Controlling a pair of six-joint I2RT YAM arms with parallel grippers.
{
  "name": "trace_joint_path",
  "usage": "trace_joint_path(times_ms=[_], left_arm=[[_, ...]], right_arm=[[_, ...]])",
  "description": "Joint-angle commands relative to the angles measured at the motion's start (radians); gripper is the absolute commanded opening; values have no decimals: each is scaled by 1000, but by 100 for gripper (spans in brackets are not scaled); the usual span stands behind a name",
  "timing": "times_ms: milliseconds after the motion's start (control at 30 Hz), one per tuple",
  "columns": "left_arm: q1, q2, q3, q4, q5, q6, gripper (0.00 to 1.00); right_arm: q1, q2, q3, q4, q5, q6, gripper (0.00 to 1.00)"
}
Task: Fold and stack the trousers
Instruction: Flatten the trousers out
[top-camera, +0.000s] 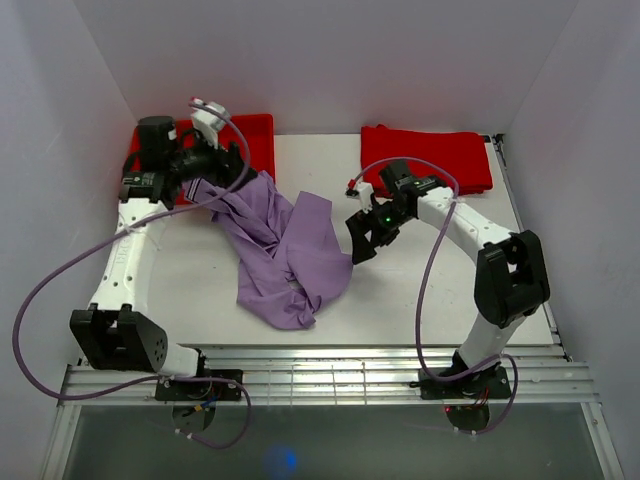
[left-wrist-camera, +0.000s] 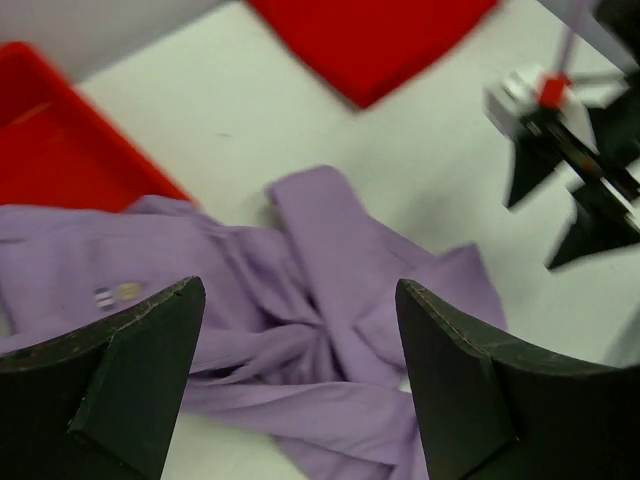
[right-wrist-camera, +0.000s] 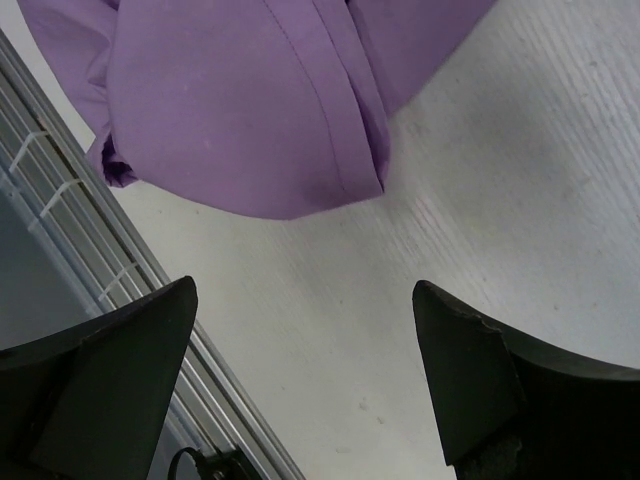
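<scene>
Left fingers (left-wrist-camera: 120, 390) and right fingers (right-wrist-camera: 490, 390) stand apart, gripping nothing, over the long lilac-purple soft fabric trousers (top-camera: 285, 250) heaped crumpled mid-bench (top-camera: 400, 300), one end beside a rigid red plastic tray (top-camera: 255, 135). No fold appears made; folding and stacking remain.

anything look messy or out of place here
The trousers lie crumpled and twisted mid-table, not folded, with one end bunched against the red tray at back left.

One pair of trousers (top-camera: 285, 250), two end effectors (left-wrist-camera: 300, 385) (right-wrist-camera: 305, 385), one red tray and a folded red cloth.
</scene>
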Motion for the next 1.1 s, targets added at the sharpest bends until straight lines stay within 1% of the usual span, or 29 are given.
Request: trace_joint_path(times_ms=[0, 33, 100, 133, 200, 233, 267, 300, 333, 433, 600, 700, 733, 800, 867, 900, 933, 967, 1067], left_arm=[[152, 81, 98, -38, -118, -89, 88], [244, 96, 108, -44, -122, -103, 88], [315, 135, 106, -37, -128, -121, 88], [367, 156, 108, -44, -114, -104, 88], [416, 204, 134, -57, -44, -83, 88], [465, 268, 155, -102, 23, -60, 88], [479, 303, 186, -128, 83, -10, 89], [490, 335, 236, -142, 126, -3, 91], [502, 387, 258, -156, 147, 5, 95], [502, 434, 306, -127, 164, 12, 98], [498, 535, 358, -107, 154, -6, 98], [496, 567, 369, -104, 217, 0, 98], [496, 569, 367, -104, 275, 2, 98], [495, 574, 352, -103, 337, -4, 98], [489, 575, 329, -101, 383, -4, 96], [484, 574, 320, -101, 386, -4, 95], [481, 572, 312, -107, 388, -1, 95], [482, 571, 306, -107, 409, 2, 95], [485, 548, 281, -90, 452, -17, 95]], right_arm=[[99, 36, 28, 88, 98, 39, 93], [145, 40, 33, 100, 121, 39, 93], [203, 59, 38, 134, 185, 37, 93], [223, 69, 41, 142, 220, 34, 92], [277, 106, 50, 157, 254, 31, 92], [295, 120, 67, 159, 286, 28, 92], [312, 131, 74, 162, 305, 28, 92], [344, 155, 81, 177, 328, 28, 92], [361, 168, 97, 185, 380, 34, 92], [398, 236, 133, 193, 457, 39, 92], [417, 347, 214, 194, 472, 57, 90], [429, 402, 246, 193, 500, 44, 91], [430, 416, 252, 188, 503, 42, 92], [429, 448, 268, 185, 511, 34, 94], [429, 461, 266, 186, 532, 27, 82], [427, 459, 260, 188, 535, 24, 72], [426, 456, 250, 189, 537, 20, 67], [426, 450, 245, 191, 540, 17, 65], [421, 430, 226, 193, 540, 13, 49]])
